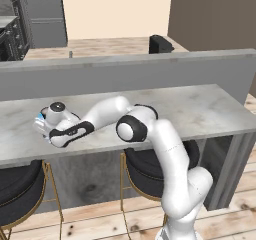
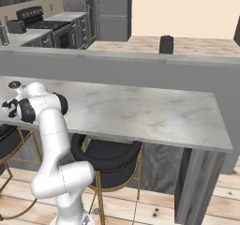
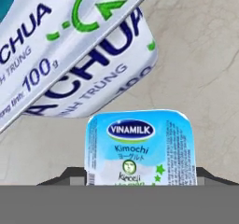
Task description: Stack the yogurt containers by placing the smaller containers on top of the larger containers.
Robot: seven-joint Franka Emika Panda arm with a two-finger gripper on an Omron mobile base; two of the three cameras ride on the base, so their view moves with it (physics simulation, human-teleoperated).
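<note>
A: Where is the arm now?

B: It reaches far over the left part of the marble bench (image 1: 200, 109); in the left base view the tool (image 1: 42, 121) is low at the bench surface, with a little pale blue showing just beside the hand.

A: And what does the hand view show?

B: A tiny pale-blue pack (image 3: 139, 146) with the words VINAMILK and Kimochi on its lid sits between the two dark finger tips (image 3: 70, 175); one tip shows at each side of the pack, close against it; so the tool seems closed on this pack.

A: Where is the bigger one?

B: The pale-blue-and-white tub (image 3: 70, 50) with dark blue lettering is above the small pack in the hand view, lying tilted on the bench; whether the two packs touch I cannot tell.

A: Anything else around?

B: Two black stools (image 1: 150, 169) with gold legs stand under the bench; in the right base view a stove (image 2: 33, 20) and a grey refrigerator (image 2: 112, 11) are far behind.
</note>
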